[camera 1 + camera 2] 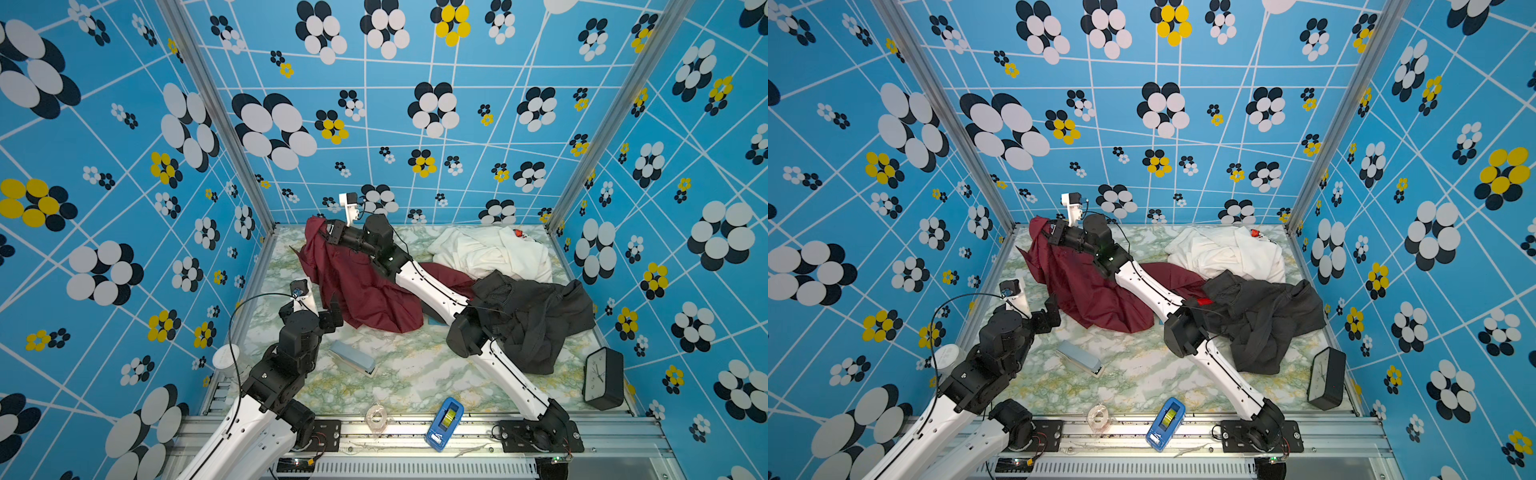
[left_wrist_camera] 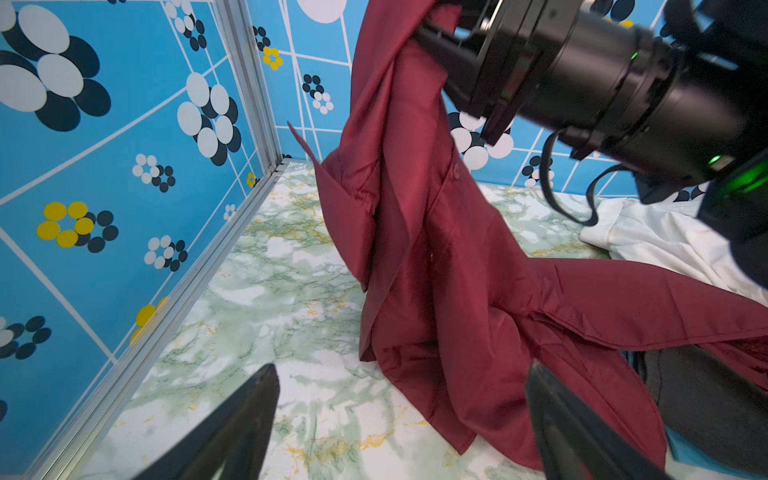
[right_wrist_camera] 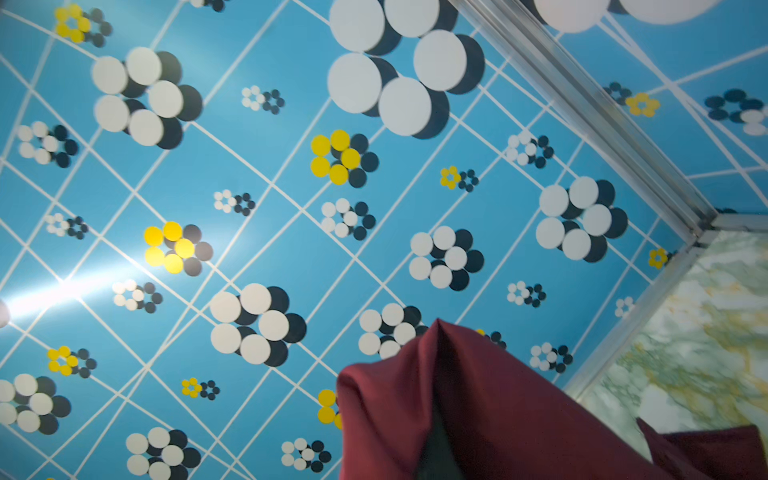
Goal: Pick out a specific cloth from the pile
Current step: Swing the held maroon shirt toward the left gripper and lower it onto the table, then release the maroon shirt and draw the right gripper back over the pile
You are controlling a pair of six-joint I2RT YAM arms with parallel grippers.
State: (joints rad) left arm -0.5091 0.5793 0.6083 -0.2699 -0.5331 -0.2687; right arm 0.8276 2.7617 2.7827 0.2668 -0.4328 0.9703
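Both top views look steeply down from high over the near edge of the green-veined marble-pattern tabletop [image 1: 407, 374] and face the blue flower-patterned back wall [image 1: 374, 124]. They share almost the whole enclosure, offset only slightly sideways. The left wrist camera sits low and near the tabletop, looking between the spread black fingers of the left gripper [image 2: 401, 419] toward a wall corner and the hanging dark red, thin, slightly shiny cloth [image 2: 436, 249], which lies left of centre in both top views. The right wrist camera, tilted upward, faces blue flower-patterned wall panels [image 3: 291, 249] from very close behind a fold of that cloth, and also takes in a sliver of tabletop.
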